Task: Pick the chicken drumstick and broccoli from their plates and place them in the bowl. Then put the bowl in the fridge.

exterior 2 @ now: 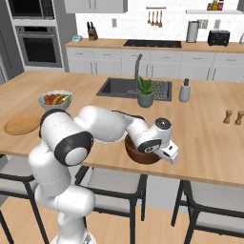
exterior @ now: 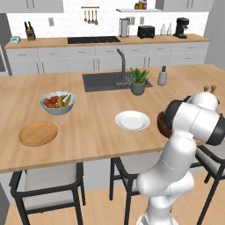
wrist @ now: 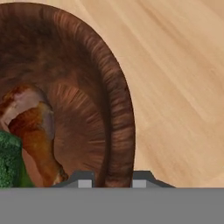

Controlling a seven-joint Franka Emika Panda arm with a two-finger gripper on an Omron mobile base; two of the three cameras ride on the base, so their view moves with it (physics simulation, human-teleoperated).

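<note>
Left base view: wooden plate [exterior: 38,133] and white plate [exterior: 132,120] on the island counter [exterior: 96,132], both bare. Brown bowl [exterior: 161,124] just right of the white plate, mostly hidden behind the arm. Fruit bowl [exterior: 57,103] behind the wooden plate.

Right base view: gripper [exterior 2: 162,151] down at the bowl's [exterior 2: 138,155] near rim, close to the counter's [exterior 2: 205,143] front edge.

Hand view: fingers [wrist: 85,179] clamped on the bowl's [wrist: 118,113] rim, one inside, one outside. Drumstick [wrist: 33,131] and broccoli [wrist: 8,159] lying inside the bowl, touching each other.
</note>
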